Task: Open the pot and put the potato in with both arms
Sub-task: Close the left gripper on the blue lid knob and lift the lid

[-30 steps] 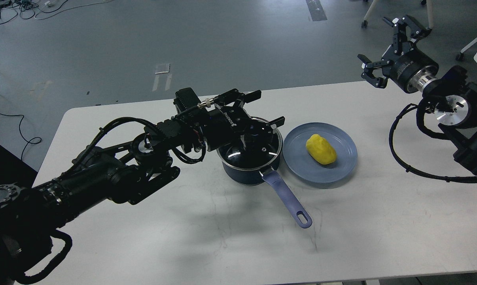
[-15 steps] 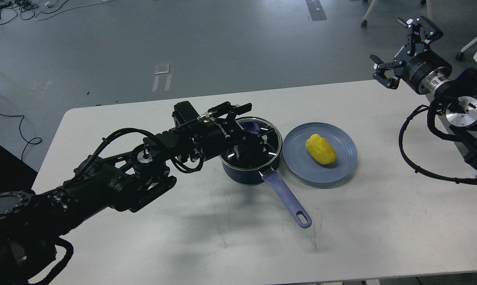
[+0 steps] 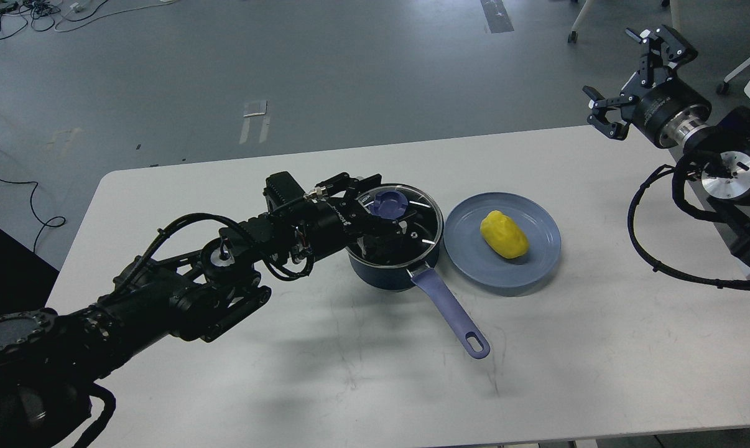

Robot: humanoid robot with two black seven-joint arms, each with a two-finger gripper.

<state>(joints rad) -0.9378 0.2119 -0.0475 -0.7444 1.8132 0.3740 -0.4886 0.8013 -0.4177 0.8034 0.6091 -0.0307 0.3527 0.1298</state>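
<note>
Now the left gripper (image 3: 384, 214) is working at the lid (image 3: 406, 214), its fingers spread on either side of the purple knob (image 3: 388, 202); whether they are actually pinching it, I cannot tell. Lid is sitting on the pot (image 3: 392, 261), which is standing mid-table, nearer the far edge, its handle (image 3: 451, 309) pointing toward the near edge. Potato (image 3: 504, 234) is lying on the plate (image 3: 540, 261) just right of the pot, not touching it. Right gripper (image 3: 624, 78) is hanging wide open and empty above the far right corner. Judgement: the lid lift is the step in hand. Fingers want centring on the knob before closing, then a straight vertical lift so the pot is not dragged toward the plate.
</note>
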